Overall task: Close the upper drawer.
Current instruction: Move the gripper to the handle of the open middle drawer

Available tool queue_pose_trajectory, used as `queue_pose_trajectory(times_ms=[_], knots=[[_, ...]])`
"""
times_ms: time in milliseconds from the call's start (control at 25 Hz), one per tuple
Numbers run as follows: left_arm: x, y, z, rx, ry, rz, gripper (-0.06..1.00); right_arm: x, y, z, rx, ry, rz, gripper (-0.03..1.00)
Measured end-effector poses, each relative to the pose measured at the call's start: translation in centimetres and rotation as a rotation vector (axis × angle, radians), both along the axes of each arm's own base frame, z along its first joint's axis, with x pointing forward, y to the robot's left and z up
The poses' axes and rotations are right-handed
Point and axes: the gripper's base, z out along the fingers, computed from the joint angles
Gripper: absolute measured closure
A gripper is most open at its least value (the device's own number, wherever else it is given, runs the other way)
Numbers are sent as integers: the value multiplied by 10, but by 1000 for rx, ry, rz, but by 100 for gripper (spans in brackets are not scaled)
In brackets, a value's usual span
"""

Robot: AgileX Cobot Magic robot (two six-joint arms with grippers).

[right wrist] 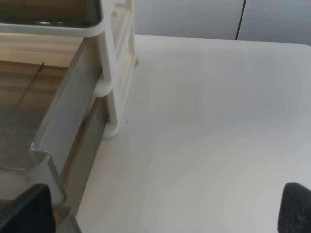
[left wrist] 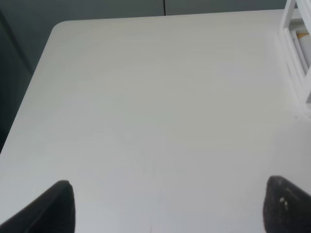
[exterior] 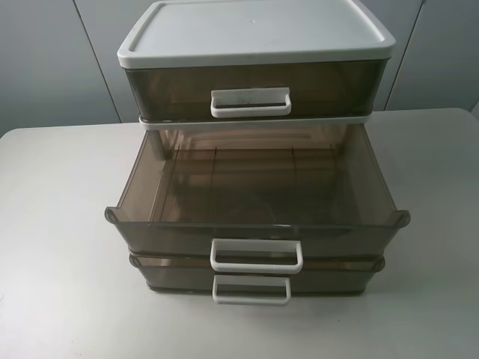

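Note:
A three-drawer cabinet [exterior: 254, 30] with a white lid and smoky brown drawers stands on the table. The top drawer [exterior: 250, 102] is pushed in. The drawer below it [exterior: 257, 233] is pulled far out and empty, with its white handle [exterior: 257, 255] facing front. The lowest drawer [exterior: 251, 289] sticks out nearly as far. Neither gripper shows in the exterior view. My left gripper [left wrist: 170, 208] is open over bare table, left of the cabinet frame [left wrist: 296, 53]. My right gripper [right wrist: 160, 211] is open beside the open drawer's right side wall [right wrist: 63, 116], touching nothing.
The white table [exterior: 60, 224] has a rounded far-left corner [left wrist: 58, 26]. Grey wall panels stand behind it. The cabinet's white frame post [right wrist: 116, 63] rises next to the open drawer on the right side.

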Motion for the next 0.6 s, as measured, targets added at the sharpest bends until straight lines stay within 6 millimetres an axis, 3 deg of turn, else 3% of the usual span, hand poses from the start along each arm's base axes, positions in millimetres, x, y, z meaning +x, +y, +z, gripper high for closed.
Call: queue_pose_trajectory(times_ms=[600], knots=[[0,0,0,0,0,0,20,0,0,0,0,0,0,27]])
